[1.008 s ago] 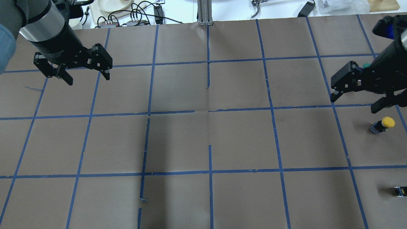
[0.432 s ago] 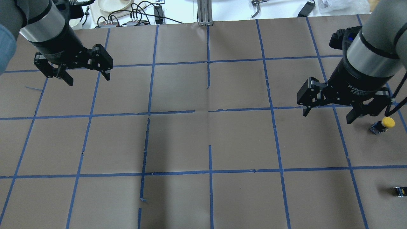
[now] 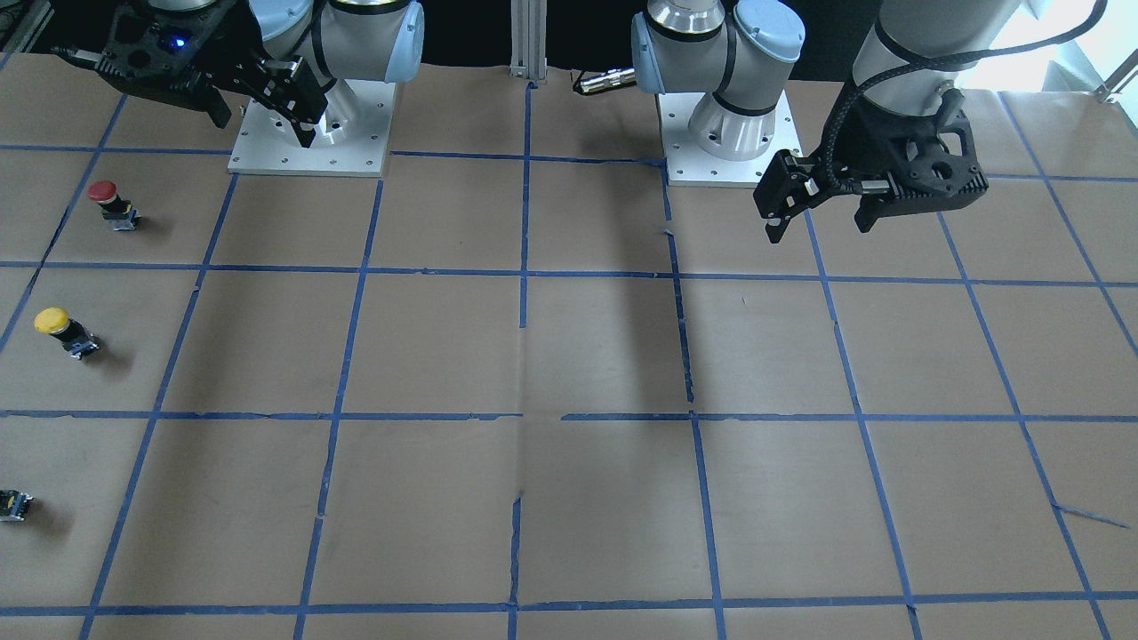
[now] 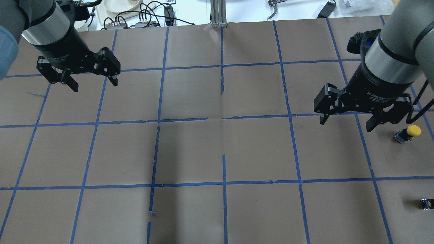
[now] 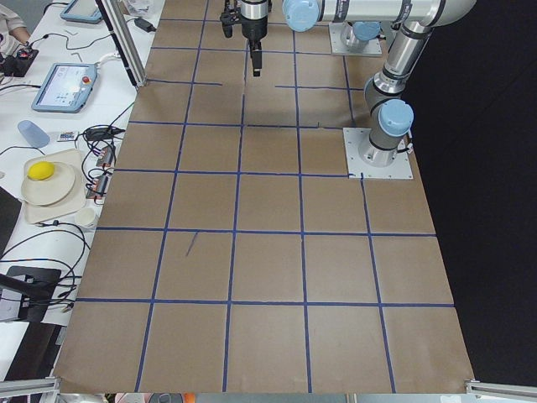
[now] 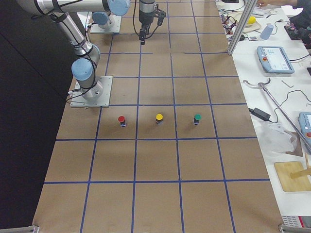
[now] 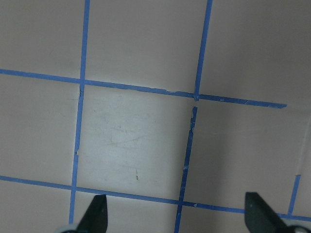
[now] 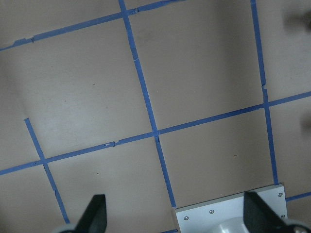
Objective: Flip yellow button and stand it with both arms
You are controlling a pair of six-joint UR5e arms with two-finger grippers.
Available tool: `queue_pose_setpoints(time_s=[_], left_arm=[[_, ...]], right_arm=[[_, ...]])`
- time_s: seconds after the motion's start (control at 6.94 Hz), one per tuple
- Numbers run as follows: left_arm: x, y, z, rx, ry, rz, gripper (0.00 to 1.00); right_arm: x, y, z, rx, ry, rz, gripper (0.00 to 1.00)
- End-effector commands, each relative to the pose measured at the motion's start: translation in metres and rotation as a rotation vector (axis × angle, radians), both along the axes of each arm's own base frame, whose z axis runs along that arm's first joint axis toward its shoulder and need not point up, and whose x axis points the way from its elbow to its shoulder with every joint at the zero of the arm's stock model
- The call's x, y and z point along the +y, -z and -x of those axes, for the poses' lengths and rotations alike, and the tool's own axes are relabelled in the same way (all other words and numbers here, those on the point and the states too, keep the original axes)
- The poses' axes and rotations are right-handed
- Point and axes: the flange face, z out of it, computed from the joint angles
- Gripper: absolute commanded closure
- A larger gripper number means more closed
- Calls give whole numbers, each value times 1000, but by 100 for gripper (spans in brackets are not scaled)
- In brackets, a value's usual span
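The yellow button (image 4: 409,132) sits below, outside the right arm's (image 4: 388,56) open jaws.

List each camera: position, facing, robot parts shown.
Front-facing: across the table, facing the robot; left gripper, right gripper.
Overhead: behind the robot, looking forward and down; both grippers.
Exterior left: table's left end, looking along it; left arm's base near.
Exterior right: opposite end; right arm's base near.
Left wrist: down at the table; own fingertips.
Right wrist: down; own fingertips, right arm's base.
Shared: front-facing, overhead and exterior right show the yellow button.
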Motion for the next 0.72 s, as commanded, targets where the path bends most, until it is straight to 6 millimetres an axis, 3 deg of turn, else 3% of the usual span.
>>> queue_pose_setpoints(time_s=[0.0, 0.58], left_arm=[[0, 0, 0, 0, 1, 0, 0], [1, 2, 0, 0, 1, -4, 0]], right_arm=[[-1, 3, 0, 0, -3, -7, 0], [-1, 2, 0, 3, -2, -6, 0]])
